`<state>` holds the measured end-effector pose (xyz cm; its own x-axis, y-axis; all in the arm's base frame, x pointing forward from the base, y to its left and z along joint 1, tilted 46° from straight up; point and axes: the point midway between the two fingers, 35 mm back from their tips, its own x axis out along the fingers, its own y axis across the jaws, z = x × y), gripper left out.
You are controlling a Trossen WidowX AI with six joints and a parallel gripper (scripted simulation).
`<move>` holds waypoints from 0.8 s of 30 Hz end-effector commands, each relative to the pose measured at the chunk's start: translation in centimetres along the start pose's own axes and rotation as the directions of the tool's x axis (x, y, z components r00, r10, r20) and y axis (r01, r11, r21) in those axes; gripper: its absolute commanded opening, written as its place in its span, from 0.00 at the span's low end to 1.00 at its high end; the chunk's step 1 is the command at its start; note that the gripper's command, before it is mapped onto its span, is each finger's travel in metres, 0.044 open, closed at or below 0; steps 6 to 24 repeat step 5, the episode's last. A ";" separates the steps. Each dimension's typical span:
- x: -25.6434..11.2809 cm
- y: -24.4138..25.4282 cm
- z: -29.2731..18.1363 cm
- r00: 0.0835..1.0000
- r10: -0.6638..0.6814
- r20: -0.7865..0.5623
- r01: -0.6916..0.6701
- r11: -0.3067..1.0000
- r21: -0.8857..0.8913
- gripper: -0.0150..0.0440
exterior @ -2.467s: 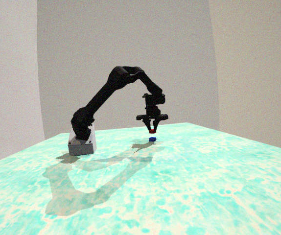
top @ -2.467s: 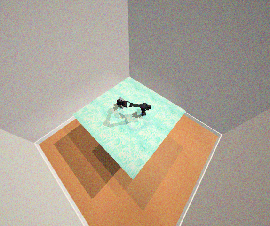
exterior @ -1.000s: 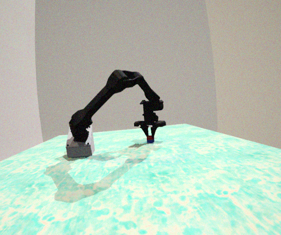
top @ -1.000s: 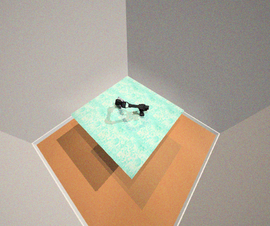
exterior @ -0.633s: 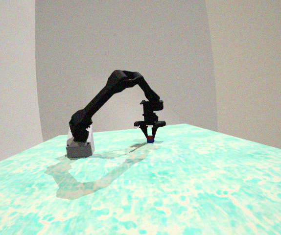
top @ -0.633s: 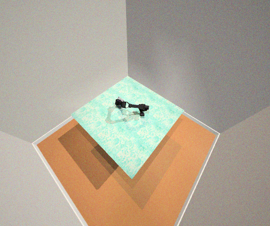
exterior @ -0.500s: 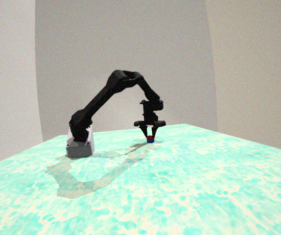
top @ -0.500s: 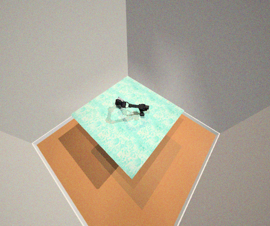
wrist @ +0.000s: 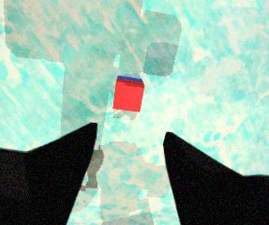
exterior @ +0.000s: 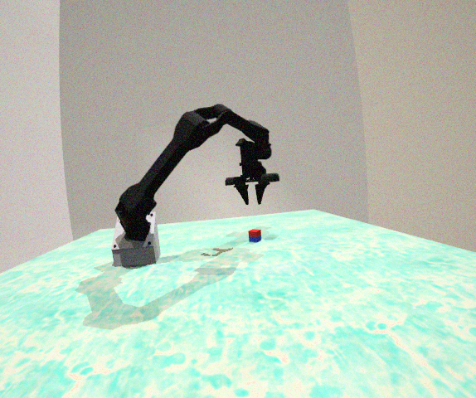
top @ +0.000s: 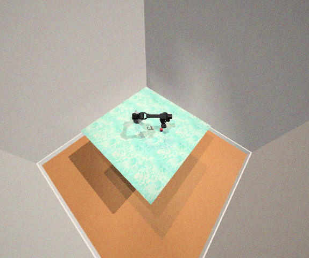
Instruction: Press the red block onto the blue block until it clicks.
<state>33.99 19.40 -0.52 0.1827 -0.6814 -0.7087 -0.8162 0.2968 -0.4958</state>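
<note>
The red block (top: 161,129) (exterior: 255,232) (wrist: 128,96) sits squarely on top of the blue block (exterior: 255,239) (wrist: 130,78), which stands on the table. No gap shows between the two blocks in the exterior view. In the top view the blue block cannot be made out. My gripper (exterior: 253,203) (wrist: 131,133) is open and empty, pointing down. It hangs well above the stacked blocks, with its fingers apart on both sides of bare air.
The arm's grey base (exterior: 135,254) stands on the left of the pale turquoise table (top: 149,166) (exterior: 272,342). The arm's shadows fall across the table around the blocks. Table edges border an orange floor (top: 74,188) in the top view.
</note>
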 end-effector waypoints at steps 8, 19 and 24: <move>0.2 0.0 0.0 1.000 0.008 -0.007 -0.008 1.000 0.007 0.63; 0.2 0.0 0.0 1.000 0.008 -0.007 -0.008 1.000 0.007 0.63; 0.2 0.0 0.0 1.000 0.008 -0.007 -0.008 1.000 0.007 0.63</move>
